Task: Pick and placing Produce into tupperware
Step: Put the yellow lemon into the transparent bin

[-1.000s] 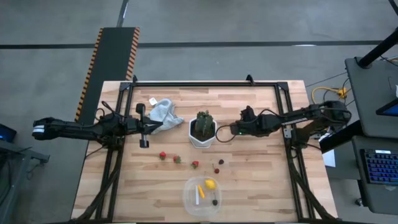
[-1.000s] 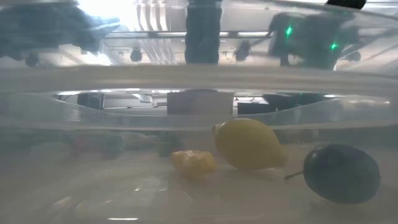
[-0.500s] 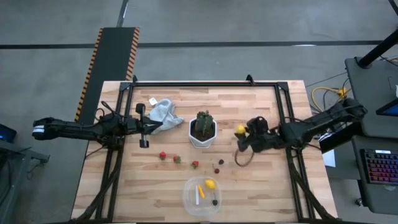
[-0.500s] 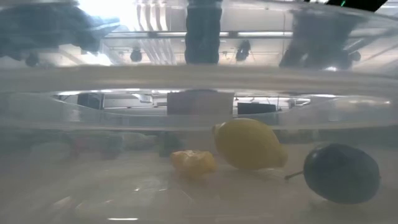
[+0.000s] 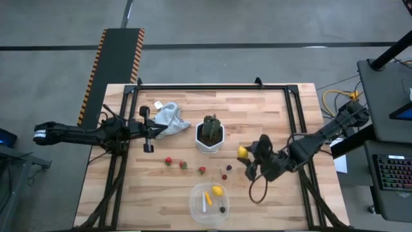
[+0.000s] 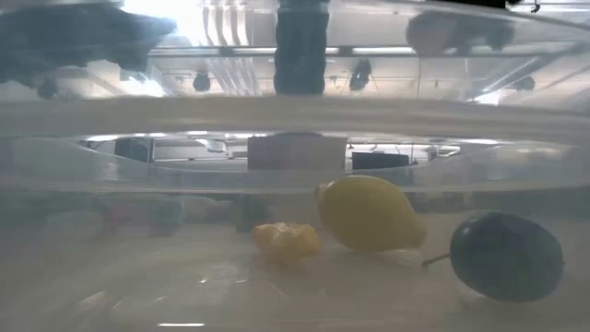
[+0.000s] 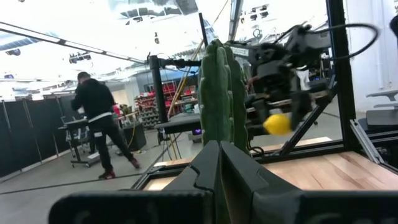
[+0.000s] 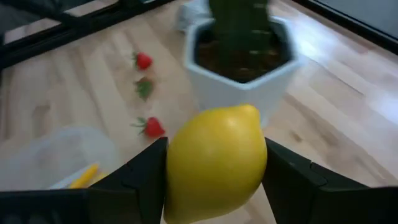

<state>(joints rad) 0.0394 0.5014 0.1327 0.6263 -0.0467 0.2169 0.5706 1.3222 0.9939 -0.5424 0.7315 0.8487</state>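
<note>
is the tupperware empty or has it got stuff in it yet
Not empty. The tupperware holds a lemon, a thin yellow piece and a dark berry.

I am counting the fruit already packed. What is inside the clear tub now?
Inside the tupperware lie a lemon, a thin yellow piece and a dark berry. Its clear wall covers nothing, so no other fruit shows inside.

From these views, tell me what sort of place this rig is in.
Probably an industrial lab or workshop: bare concrete floor around the table, metal racks under open ceiling lights behind, and a computer keyboard on a side desk.
</note>
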